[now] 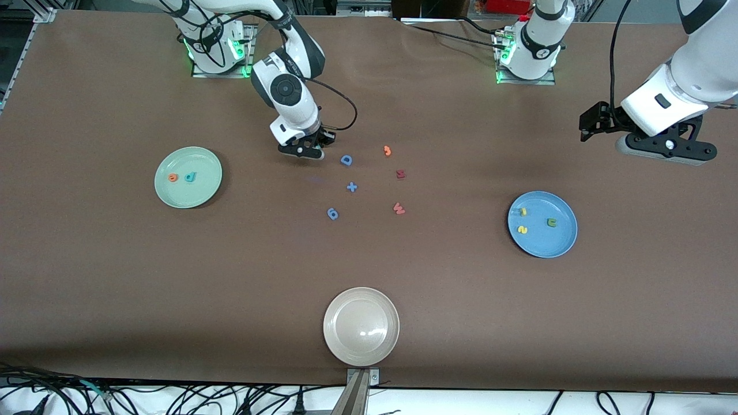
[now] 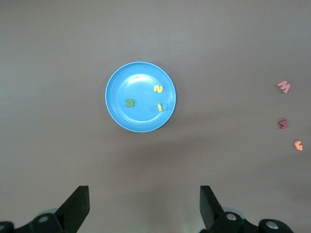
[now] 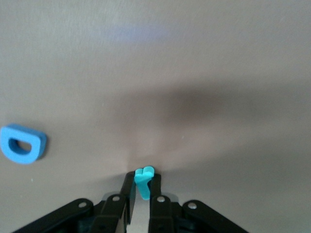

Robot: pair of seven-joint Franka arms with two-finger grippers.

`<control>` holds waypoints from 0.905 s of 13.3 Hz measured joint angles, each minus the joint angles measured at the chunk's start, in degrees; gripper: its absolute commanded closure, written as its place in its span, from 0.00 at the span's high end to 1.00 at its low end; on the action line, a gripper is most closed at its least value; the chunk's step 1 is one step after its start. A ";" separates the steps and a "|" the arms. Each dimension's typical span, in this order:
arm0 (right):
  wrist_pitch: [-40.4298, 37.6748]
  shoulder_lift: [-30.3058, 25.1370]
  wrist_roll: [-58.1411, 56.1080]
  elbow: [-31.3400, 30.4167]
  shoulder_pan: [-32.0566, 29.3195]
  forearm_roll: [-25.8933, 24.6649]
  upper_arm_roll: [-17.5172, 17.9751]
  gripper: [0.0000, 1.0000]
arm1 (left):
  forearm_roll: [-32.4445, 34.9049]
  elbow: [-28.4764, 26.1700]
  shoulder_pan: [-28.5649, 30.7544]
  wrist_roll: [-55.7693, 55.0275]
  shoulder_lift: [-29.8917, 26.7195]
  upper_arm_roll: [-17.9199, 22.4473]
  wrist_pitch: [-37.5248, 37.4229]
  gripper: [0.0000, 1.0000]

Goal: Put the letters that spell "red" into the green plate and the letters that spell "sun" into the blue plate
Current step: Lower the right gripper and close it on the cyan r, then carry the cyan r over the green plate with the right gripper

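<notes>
My right gripper (image 1: 314, 152) is down at the table beside the blue "D", shut on the thin teal "r" (image 3: 144, 182), which stands upright between its fingertips. The green plate (image 1: 202, 162), toward the right arm's end, holds the orange "e" (image 1: 172, 177) and the teal "d" (image 1: 190, 177). The blue plate (image 1: 548, 243), toward the left arm's end, holds the yellow "s" (image 1: 522, 230), the yellow "l" (image 1: 523, 212) and the dark green "n" (image 1: 552, 222). My left gripper (image 1: 591, 124) waits open and empty, high above the table; its wrist view shows the blue plate (image 2: 138, 82).
Loose in the middle lie a blue "D" (image 1: 346, 160), an orange "3"-like piece (image 1: 387, 151), a dark red letter (image 1: 400, 174), a pink "W" (image 1: 398, 208), a blue plus (image 1: 351, 187) and a blue "6" (image 1: 332, 214). A beige-white plate (image 1: 361, 340) sits nearest the front camera.
</notes>
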 measured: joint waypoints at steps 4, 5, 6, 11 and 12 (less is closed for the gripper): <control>-13.06 -7.10 -4.74 3.11 -0.07 -0.02 -8.34 0.00 | 0.00 0.12 0.01 -0.09 0.52 0.02 1.29 1.00; -18.72 -9.86 -6.98 4.67 -0.12 -0.02 -11.22 0.00 | 0.00 0.33 0.01 -0.09 0.51 0.02 1.37 1.00; -24.58 -12.42 -9.07 6.50 -0.18 -0.03 -13.99 0.00 | 0.00 0.51 0.01 -0.09 0.51 0.02 1.37 1.00; -43.44 -17.15 -16.95 17.01 -0.33 -1.36 -23.98 0.00 | 0.00 0.68 -0.02 -0.10 0.51 -0.04 1.10 1.00; -44.67 -17.09 -19.25 18.33 -0.34 -1.49 -26.06 0.00 | 0.00 0.68 -0.02 -0.10 0.51 -0.06 1.09 1.00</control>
